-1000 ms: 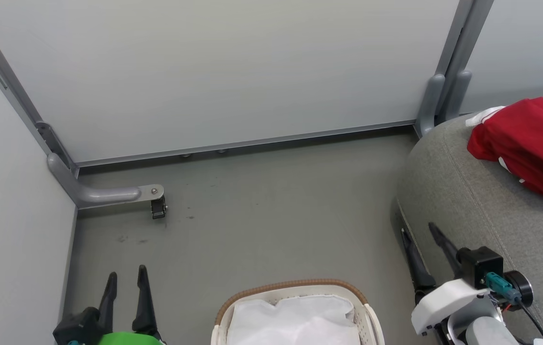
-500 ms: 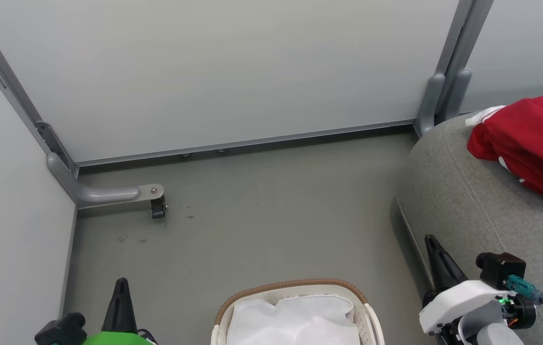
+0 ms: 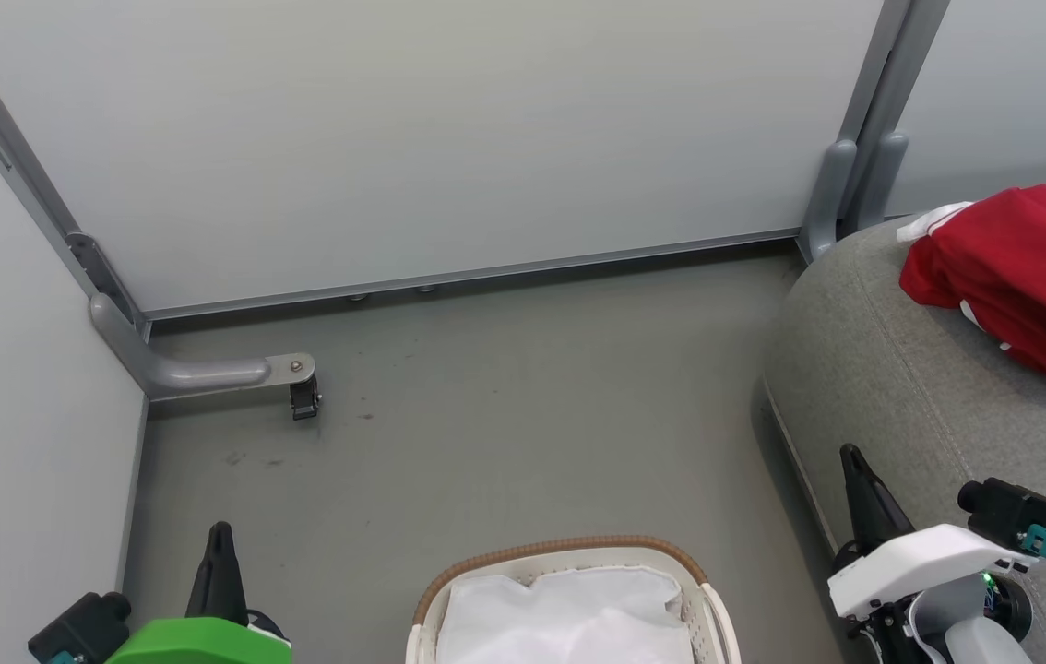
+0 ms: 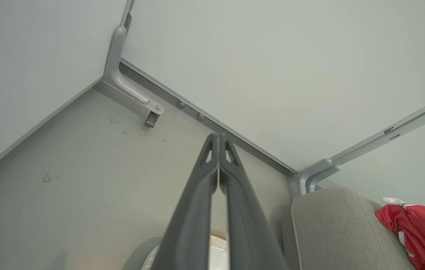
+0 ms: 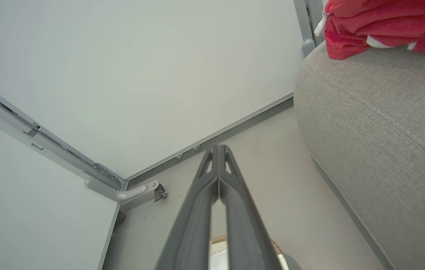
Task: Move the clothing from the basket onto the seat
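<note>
The red clothing (image 3: 1026, 277) lies bunched on the grey seat (image 3: 910, 387) at the right, also visible as clothing (image 4: 418, 232) and clothing (image 5: 385, 22) from the wrists. The white basket (image 3: 569, 553) with its brown rim stands at the bottom centre, showing just its white liner. My left gripper (image 3: 220, 533) is at the lower left, shut with nothing in it; its tips (image 4: 219, 137) meet in the wrist view. My right gripper (image 3: 850, 454) is at the lower right beside the seat's edge, shut and holding nothing, tips (image 5: 219, 147) together.
Pale partition walls (image 3: 412, 138) close off the back and left. A grey bracket foot with a caster (image 3: 302, 397) stands on the floor at the left corner, and a grey post (image 3: 841, 194) rises behind the seat. Grey floor (image 3: 523, 415) lies between basket and wall.
Both grippers went from open to shut. The left one drifted slightly left and the right one drifted slightly right, both staying at about the same height in the head view.
</note>
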